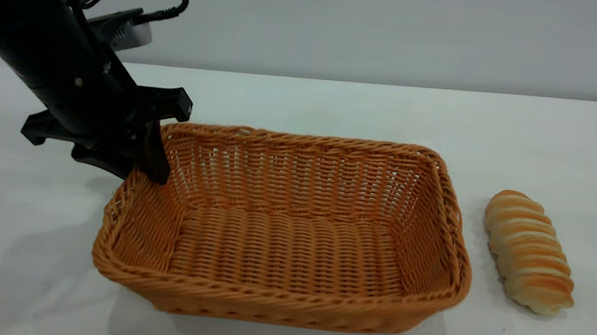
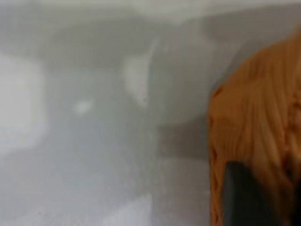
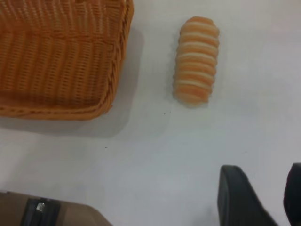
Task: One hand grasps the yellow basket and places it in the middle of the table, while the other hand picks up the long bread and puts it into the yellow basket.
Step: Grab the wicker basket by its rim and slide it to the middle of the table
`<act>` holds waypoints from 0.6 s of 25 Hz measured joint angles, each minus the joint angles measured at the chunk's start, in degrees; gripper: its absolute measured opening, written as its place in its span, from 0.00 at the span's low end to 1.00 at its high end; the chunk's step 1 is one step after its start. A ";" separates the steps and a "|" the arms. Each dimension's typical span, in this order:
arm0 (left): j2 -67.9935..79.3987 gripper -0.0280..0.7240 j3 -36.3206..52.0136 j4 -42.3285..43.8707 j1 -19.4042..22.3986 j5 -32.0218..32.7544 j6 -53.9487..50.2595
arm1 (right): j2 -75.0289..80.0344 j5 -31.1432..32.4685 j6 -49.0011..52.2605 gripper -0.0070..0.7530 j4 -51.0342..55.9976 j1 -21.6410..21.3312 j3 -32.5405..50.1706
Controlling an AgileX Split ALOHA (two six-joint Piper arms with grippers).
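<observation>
The yellow basket (image 1: pixel 290 235) sits on the white table (image 1: pixel 307 100) near its middle. My left gripper (image 1: pixel 134 169) is opening at the far-left corner of the basket's braided rim, one finger inside the wall and one outside. The left wrist view shows the wicker (image 2: pixel 263 117) close up with a dark finger (image 2: pixel 244 195) against it. The long bread (image 1: pixel 528 251) lies on the table just right of the basket, apart from it. In the right wrist view the bread (image 3: pixel 196 60) lies beside the basket's corner (image 3: pixel 61 61). My right gripper (image 3: pixel 263 169) hovers open and empty, short of the bread.
A grey wall runs behind the table's far edge. A brown object with a dark part (image 3: pixel 47 209) shows at the edge of the right wrist view. Bare tabletop lies in front of and to the right of the bread.
</observation>
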 joint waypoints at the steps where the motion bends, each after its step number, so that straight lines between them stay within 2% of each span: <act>1: 0.00 0.50 -0.06 0.00 0.00 -0.11 0.00 | 0.00 0.00 -0.46 0.39 0.00 0.00 0.00; 5: 0.00 0.76 -0.20 -0.19 0.00 -0.47 0.00 | 0.00 -0.93 -1.13 0.39 0.00 0.00 0.00; 7: 0.00 0.83 -0.25 -0.23 0.00 -0.47 0.00 | 0.00 -2.34 -1.13 0.39 -0.06 0.00 0.00; 11: -0.33 0.86 -0.25 0.11 0.00 -0.22 0.00 | 0.14 -7.27 -1.13 0.39 -0.06 0.00 0.00; 15: -2.24 0.82 -0.25 3.16 0.00 0.64 0.00 | 4.37 -9.16 -1.28 0.39 -0.01 0.00 0.00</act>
